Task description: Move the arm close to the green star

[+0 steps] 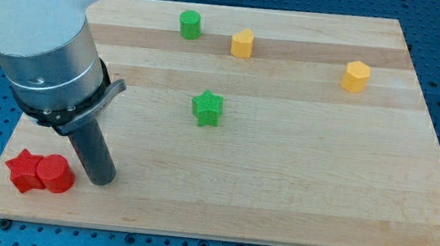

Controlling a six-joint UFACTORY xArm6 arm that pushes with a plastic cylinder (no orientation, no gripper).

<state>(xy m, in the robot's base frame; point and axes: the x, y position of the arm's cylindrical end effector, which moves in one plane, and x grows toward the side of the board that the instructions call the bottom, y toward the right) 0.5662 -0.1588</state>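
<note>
Camera view: my tip is sitting at the board's near left corner, just right of the red cylinder and the red star; whether it is touching the cylinder I cannot tell. No fingers on this rig, just the bare rod. The green star is lying mid-board, well apart, farther back and to the right. I am judging the coming move as a diagonal slide that way, path unobstructed.

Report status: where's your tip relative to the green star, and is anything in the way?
My tip at the view's lower left, beside the red cylinder and red star. Green star up and right, untouched. Path between looks open.
</note>
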